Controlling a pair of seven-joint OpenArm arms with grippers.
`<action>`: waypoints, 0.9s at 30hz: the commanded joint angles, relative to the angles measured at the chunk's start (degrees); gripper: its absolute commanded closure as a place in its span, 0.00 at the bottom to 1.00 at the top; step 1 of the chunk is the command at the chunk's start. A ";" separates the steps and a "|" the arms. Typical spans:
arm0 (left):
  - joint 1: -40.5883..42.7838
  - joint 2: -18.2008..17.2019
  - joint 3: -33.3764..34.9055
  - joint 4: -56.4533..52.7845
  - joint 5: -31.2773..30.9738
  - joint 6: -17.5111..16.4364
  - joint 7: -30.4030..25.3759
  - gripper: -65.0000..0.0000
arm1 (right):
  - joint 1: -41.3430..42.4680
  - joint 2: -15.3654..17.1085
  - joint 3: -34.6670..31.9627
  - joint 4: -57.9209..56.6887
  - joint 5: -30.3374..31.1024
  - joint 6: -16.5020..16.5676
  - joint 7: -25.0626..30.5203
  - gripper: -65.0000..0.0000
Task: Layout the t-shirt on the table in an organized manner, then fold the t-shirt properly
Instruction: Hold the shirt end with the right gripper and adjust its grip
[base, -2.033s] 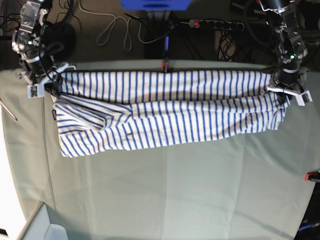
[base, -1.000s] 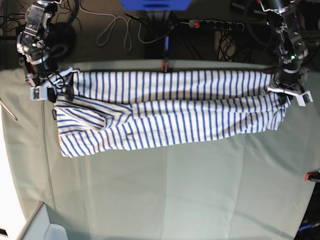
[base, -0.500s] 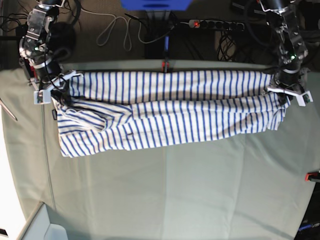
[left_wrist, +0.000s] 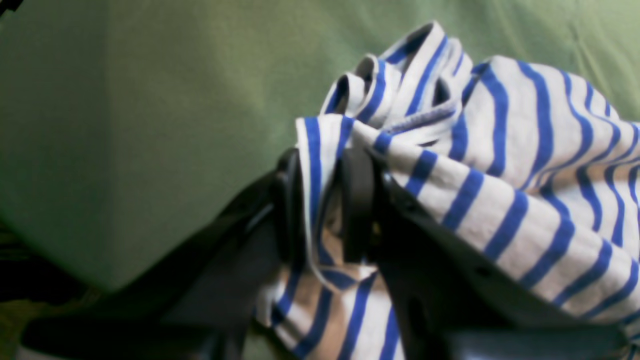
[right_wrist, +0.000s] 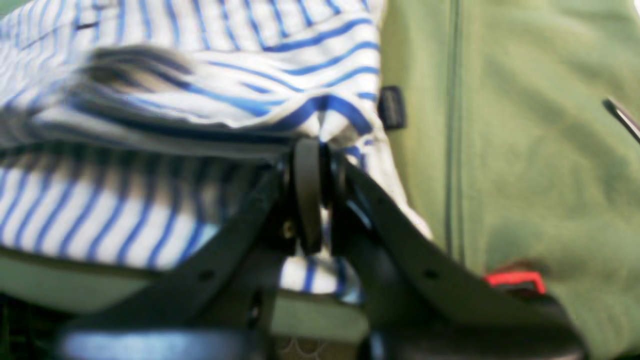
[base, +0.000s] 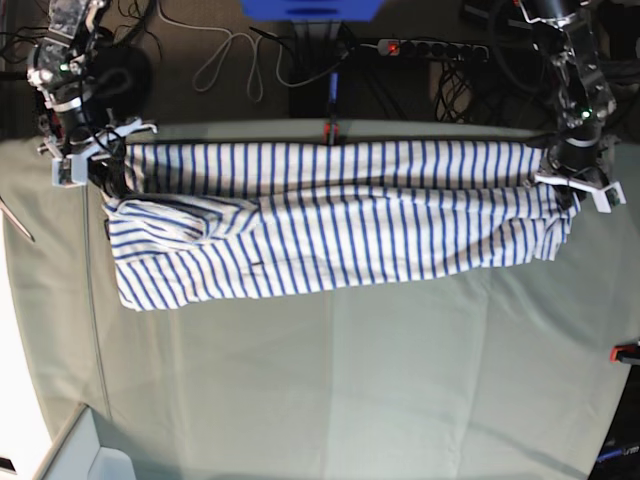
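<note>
- Left wrist view: left gripper (left_wrist: 324, 200) clamped on a bunched fold of the t-shirt (left_wrist: 500, 165), black pads (left_wrist: 357, 200) pinching striped cloth above the table (left_wrist: 125, 125).
- Right wrist view: right gripper (right_wrist: 320, 195) closed tight on the t-shirt's (right_wrist: 150, 210) edge, near the dark neck tag (right_wrist: 391, 107); red clamp (right_wrist: 515, 279) at the table (right_wrist: 540, 150) edge.
- Base view: t-shirt (base: 340, 225) stretched in a long band across the far part of the table (base: 330, 390), held at both ends by left gripper (base: 572, 185) and right gripper (base: 95, 165).

The t-shirt (base: 330, 225) lies stretched across the table's (base: 350, 390) far side
</note>
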 joint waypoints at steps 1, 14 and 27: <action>-0.36 -1.00 -0.28 1.16 -0.17 -0.08 -1.59 0.78 | -1.03 0.66 0.25 1.92 1.10 1.15 1.71 1.00; -0.36 -1.18 -0.28 1.42 -0.17 -0.08 -1.59 0.78 | -1.73 -0.31 0.51 -1.07 1.01 1.15 1.71 1.00; -0.36 -1.35 -0.28 1.34 -0.17 -0.08 -1.59 0.78 | -5.07 -0.57 3.50 -0.81 1.10 1.15 1.88 1.00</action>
